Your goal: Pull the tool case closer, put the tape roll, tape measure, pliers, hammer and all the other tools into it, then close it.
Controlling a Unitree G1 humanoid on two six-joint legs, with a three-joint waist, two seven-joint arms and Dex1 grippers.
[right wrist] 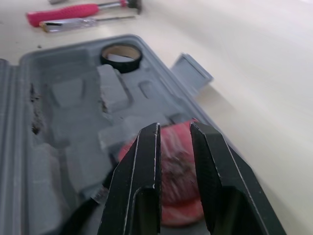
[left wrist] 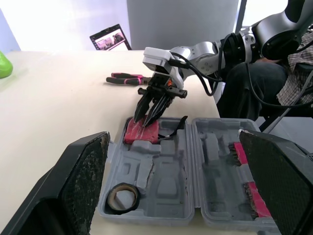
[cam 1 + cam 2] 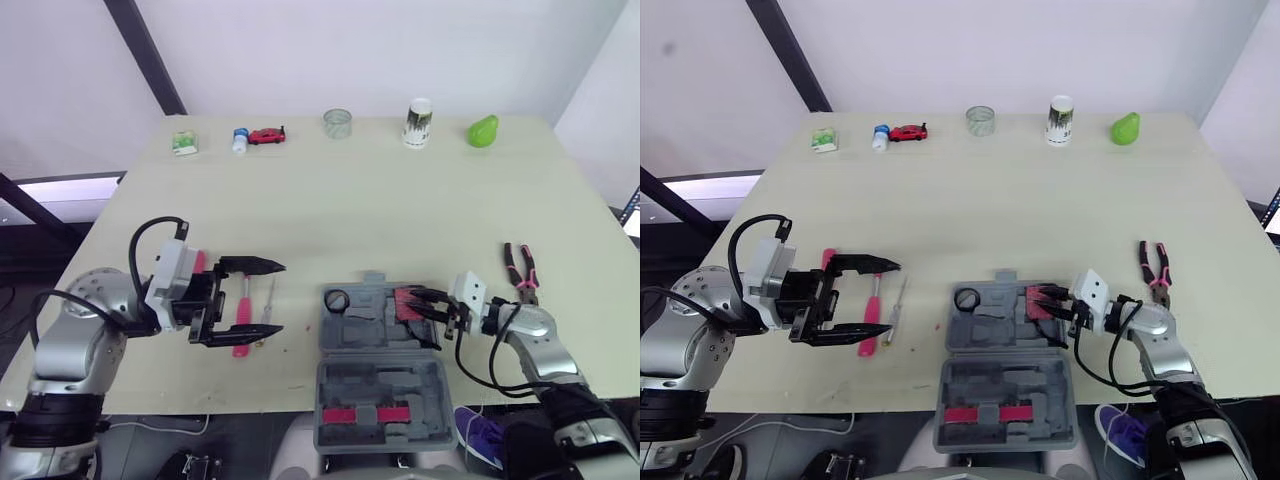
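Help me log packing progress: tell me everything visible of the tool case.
Grey moulded plastic, the tool case lies open flat at the table's near edge, latch tab on its far side. Its far half holds a black tape roll and a red tape measure, the right gripper poised at the latter.

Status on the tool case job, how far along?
Done: the open grey plastic tool case sits at the near edge of the pale table, black tape roll in one pocket. In hand: the right gripper is at the red tape measure in the case. To do: pink-handled hammer and slim screwdriver by the open left gripper, pink-handled pliers on the table, then closing the lid.
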